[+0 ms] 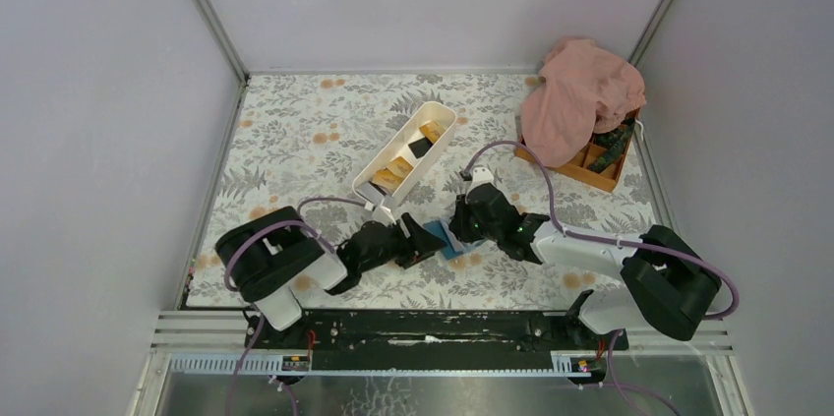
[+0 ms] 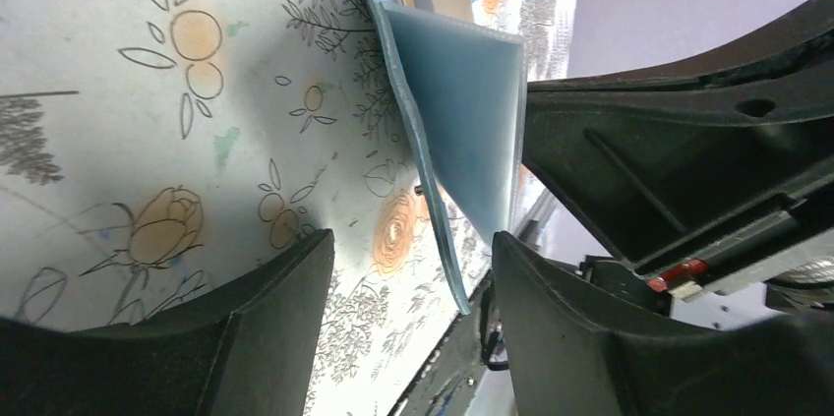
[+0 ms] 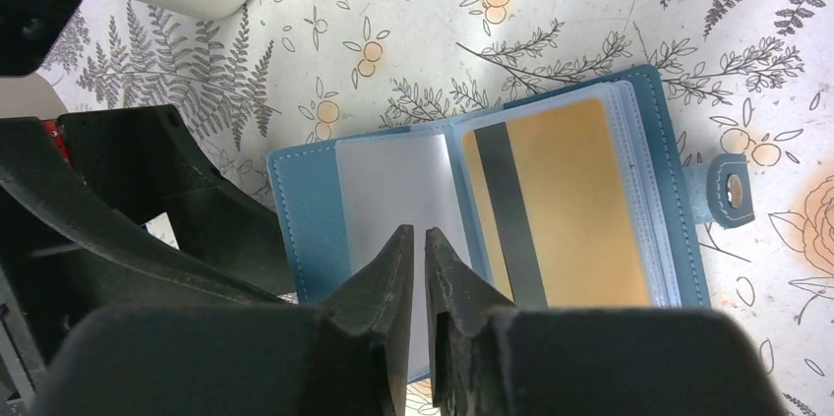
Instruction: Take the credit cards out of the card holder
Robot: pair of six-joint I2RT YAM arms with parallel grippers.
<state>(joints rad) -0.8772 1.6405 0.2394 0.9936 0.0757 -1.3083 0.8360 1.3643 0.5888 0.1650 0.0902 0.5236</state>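
Where the two arms meet near the front of the table (image 1: 295, 136), the holder (image 3: 305, 200) lies open with its cover tilted up. The left gripper (image 2: 411, 239) stands with its fingers wide. One edge of the blue cover runs between them, close to one finger, though I cannot tell whether it touches. The right gripper (image 3: 418, 235) hangs over the empty clear sleeve on the holder's left page. Its fingers are drawn to a narrow slit with nothing visible between them.

Just past those tips, an orange-yellow card (image 3: 565, 200) with a black stripe sits in the right-hand sleeve. It looks thin, stiff, light and smooth, so it should slide out cleanly but would slip from a weak pinch. The sleeves look soft and glossy, likely to buckle or cling. The holder itself seems light enough to drag or lift along with the card unless the cover is held down. The best place to hold is probably the card's edge at the sleeve's mouth, pinched flat across its faces. I cannot make out which side that mouth is on.

Farther back a white tray (image 1: 438, 141) holds several cards (image 1: 393, 175). Beyond it, at the far right, an orange box (image 1: 590, 172) lies under a pink cloth (image 1: 580, 96).
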